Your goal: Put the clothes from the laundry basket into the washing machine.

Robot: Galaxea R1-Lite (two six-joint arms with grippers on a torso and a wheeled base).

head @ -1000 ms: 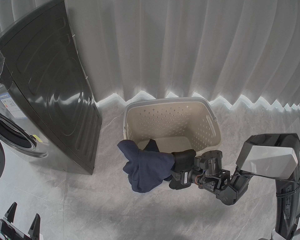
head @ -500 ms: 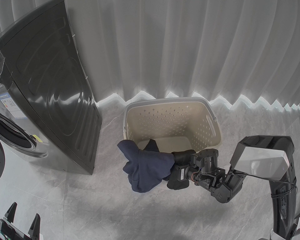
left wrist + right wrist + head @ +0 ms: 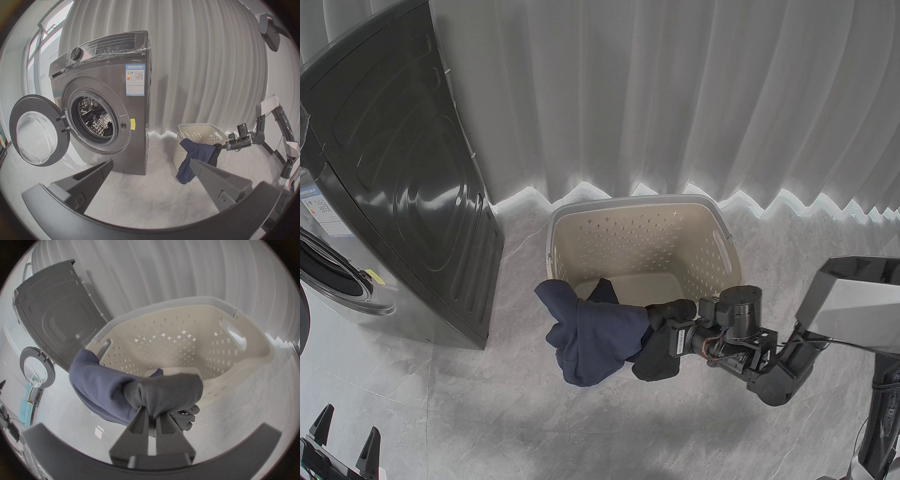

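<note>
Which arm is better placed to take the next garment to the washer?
Right. The right gripper is shut on the dark grey knitted garment at the front rim of the beige perforated plastic laundry basket. The left gripper hangs open and empty, apart from the basket.

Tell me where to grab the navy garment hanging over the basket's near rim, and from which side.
Probably grip the navy garment at the bunched hump over the basket rim, coming from above on the near side: the cloth piles up there, while the rest hangs loose outside the wall. The left claw is open; the right claw is shut on the black cloth.
</note>
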